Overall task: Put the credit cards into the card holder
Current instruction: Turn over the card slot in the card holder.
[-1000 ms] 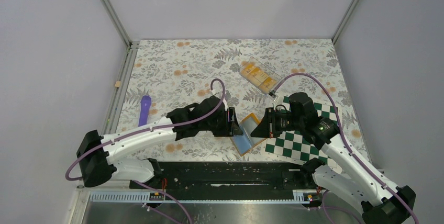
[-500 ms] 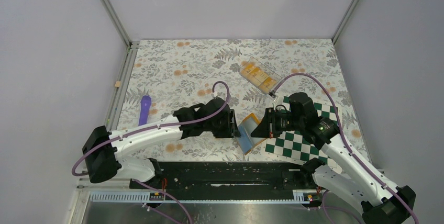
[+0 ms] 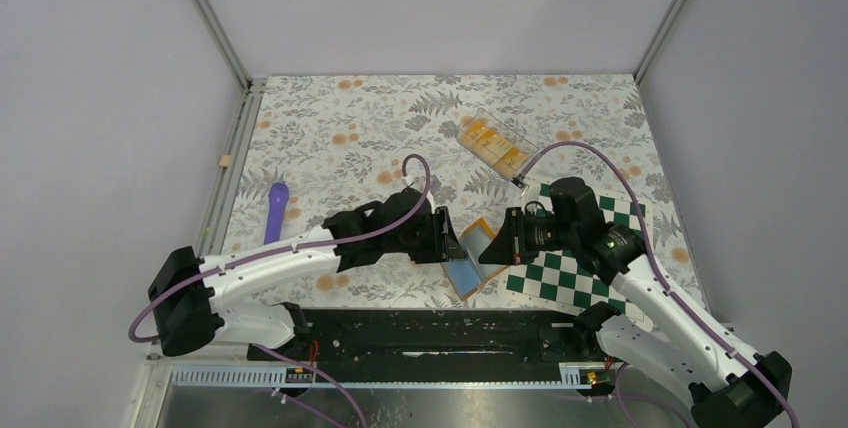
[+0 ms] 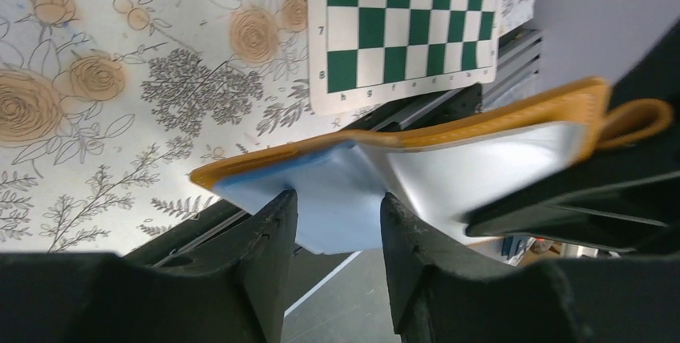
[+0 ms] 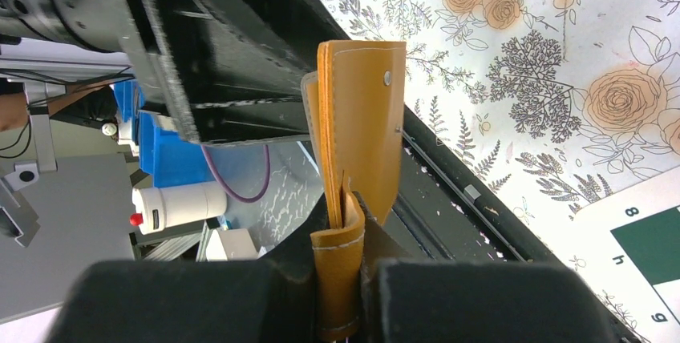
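Note:
The card holder (image 3: 473, 254), an orange wallet with light-blue inside, is held open and off the table between both arms. My right gripper (image 5: 343, 227) is shut on the wallet's orange edge (image 5: 339, 271), and its studded cover (image 5: 362, 119) stands up beyond the fingers. My left gripper (image 4: 337, 203) is open, its fingertips (image 4: 277, 215) up against the light-blue inner pocket (image 4: 337, 191), with the blue flap between them. In the top view the left gripper (image 3: 452, 240) faces the right gripper (image 3: 500, 240) across the wallet. The credit cards (image 3: 493, 145) lie orange-yellow in a clear box farther back.
A green-and-white chequered board (image 3: 578, 270) lies on the floral cloth under the right arm. A purple object (image 3: 277, 210) rests at the left. The clear plastic box (image 3: 478, 118) sits behind the grippers. The black base rail (image 3: 440, 333) runs along the near edge.
The left gripper dipped back toward the near edge and returned to the wallet, its jaws a little narrower. The wallet's blue flap swung with it. The right arm held still.

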`<action>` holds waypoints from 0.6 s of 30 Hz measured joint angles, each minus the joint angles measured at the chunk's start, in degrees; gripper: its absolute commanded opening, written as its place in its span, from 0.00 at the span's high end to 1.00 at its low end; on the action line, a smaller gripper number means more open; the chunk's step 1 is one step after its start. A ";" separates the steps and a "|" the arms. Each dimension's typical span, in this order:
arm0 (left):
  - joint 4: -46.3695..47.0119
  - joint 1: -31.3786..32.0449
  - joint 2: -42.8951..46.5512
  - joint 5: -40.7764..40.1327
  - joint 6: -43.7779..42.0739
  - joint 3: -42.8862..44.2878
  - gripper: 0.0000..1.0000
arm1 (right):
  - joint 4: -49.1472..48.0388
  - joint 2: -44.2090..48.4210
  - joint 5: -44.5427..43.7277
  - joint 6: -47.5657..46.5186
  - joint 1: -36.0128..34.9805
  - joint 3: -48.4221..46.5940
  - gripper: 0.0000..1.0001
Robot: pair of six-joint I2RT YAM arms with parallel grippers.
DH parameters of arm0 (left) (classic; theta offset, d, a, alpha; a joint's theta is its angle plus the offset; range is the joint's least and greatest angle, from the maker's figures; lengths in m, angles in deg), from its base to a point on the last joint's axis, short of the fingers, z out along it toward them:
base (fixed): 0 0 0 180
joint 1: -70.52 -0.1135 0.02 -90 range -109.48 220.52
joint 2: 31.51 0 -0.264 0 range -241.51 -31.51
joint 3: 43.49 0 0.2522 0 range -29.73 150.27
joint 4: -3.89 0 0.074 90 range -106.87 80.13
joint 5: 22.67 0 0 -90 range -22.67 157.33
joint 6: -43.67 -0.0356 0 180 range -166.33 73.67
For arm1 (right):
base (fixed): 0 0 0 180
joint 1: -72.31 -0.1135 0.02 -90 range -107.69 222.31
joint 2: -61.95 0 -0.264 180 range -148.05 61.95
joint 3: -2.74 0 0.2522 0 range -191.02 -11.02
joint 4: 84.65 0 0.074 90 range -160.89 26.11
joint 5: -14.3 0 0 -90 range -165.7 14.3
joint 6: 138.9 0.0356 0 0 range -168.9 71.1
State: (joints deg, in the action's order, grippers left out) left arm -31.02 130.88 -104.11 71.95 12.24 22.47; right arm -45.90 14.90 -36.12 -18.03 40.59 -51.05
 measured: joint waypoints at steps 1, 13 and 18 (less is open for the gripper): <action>0.68 0.02 0.50 0.02 0.22 -0.17 0.57 | 0.00 0.00 0.04 0.00 0.00 0.13 1.00; -2.75 0.11 -2.14 -1.77 0.83 2.82 0.69 | -0.02 -0.04 0.13 0.02 0.00 0.52 1.00; -3.15 0.57 -4.48 -1.88 0.83 3.48 0.70 | -0.02 -0.07 0.13 0.04 0.00 0.68 1.00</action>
State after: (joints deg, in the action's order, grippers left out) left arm -34.17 131.45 -108.59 70.07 13.07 25.95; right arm -45.92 14.84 -35.99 -17.98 40.59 -50.37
